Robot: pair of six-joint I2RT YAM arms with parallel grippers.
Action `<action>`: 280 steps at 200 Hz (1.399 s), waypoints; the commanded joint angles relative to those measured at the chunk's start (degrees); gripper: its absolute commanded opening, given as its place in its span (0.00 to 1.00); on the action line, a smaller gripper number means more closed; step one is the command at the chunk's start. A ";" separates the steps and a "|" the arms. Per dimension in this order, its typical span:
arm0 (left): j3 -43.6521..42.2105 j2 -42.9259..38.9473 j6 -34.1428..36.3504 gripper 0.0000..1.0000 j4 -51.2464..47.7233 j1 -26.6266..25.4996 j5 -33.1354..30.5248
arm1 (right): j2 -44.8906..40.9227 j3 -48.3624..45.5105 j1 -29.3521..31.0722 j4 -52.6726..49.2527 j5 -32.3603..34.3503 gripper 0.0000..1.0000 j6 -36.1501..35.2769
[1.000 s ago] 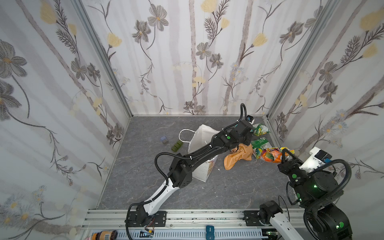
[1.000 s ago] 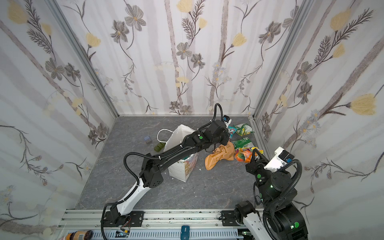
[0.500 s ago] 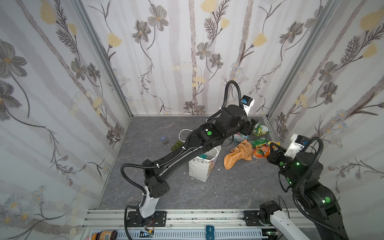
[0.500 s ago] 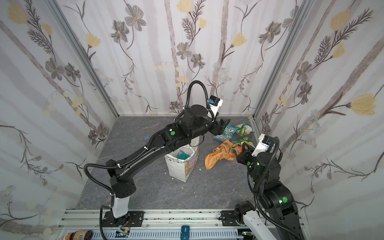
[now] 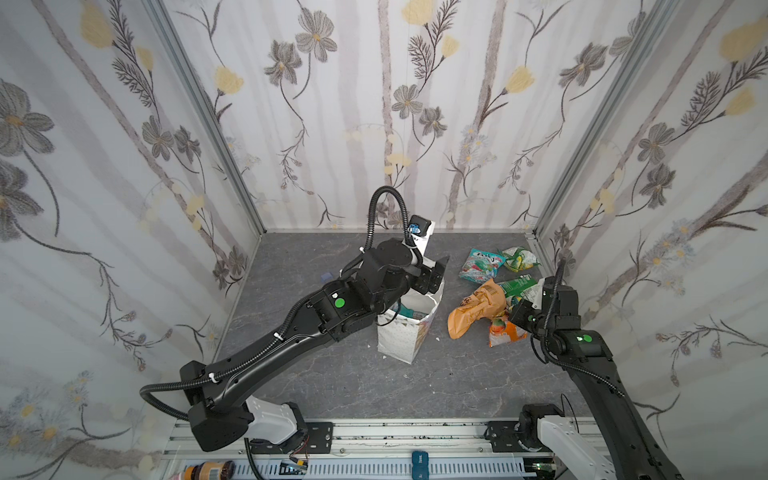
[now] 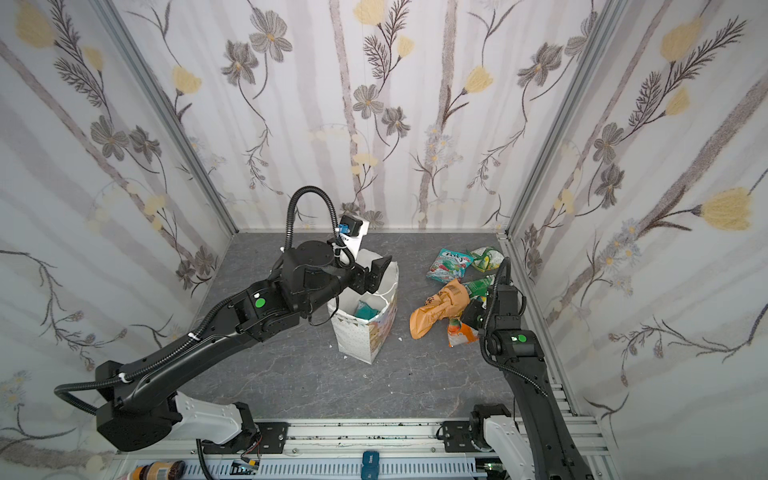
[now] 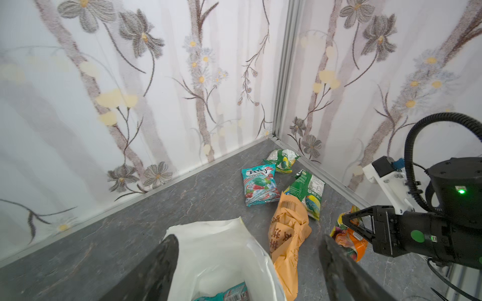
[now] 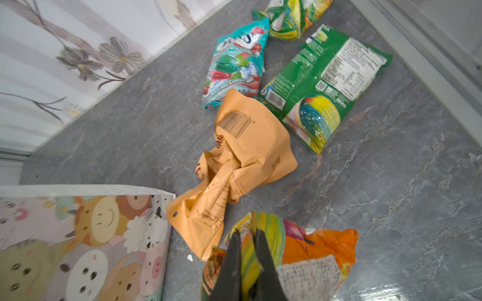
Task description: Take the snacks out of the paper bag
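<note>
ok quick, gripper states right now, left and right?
Left gripper: open, empty, over the paper bag.
Right gripper: shut, pinching the edge of the orange packet.

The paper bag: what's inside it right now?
One teal packet lies inside the paper bag, and both top views show it. The bag's walls and the left arm hide the rest of the inside, so more could lie there unseen.

The left arm reaches forward over the middle, wrist nearly level, left end effector (image 5: 436,274) spread wide. The right end effector (image 8: 246,232) sits low, pinching the orange packet (image 8: 320,245).
</note>
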 commanded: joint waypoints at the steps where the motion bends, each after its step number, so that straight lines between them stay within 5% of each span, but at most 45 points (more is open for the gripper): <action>1: -2.85 -2.98 -2.23 0.88 1.44 1.29 -1.57 | 2.11 -3.66 -2.22 8.97 -4.04 0.00 3.27; 31: -5.69 -4.81 -3.73 0.90 0.21 2.20 -0.71 | 6.94 -7.14 -4.48 15.76 -4.76 0.02 5.88; 85: -7.42 -6.17 -6.51 0.94 -2.13 2.14 0.22 | 10.86 -7.55 -6.62 23.51 -2.43 0.45 7.49; 130: -1.62 -3.23 -6.99 0.93 -9.34 2.47 -1.53 | 6.83 -2.73 -7.16 21.16 -2.96 0.61 4.08; 200: 18.26 9.66 -9.56 0.77 -30.18 7.07 1.49 | 0.31 8.28 -3.30 18.47 -34.82 0.70 0.66; 246: 32.96 22.46 -11.65 0.69 -44.27 8.72 4.12 | 1.34 15.84 7.40 16.52 -39.92 0.81 0.40; 280: 36.97 28.41 -11.30 0.67 -46.02 9.32 5.42 | 3.50 20.54 12.90 14.64 -41.02 0.89 0.29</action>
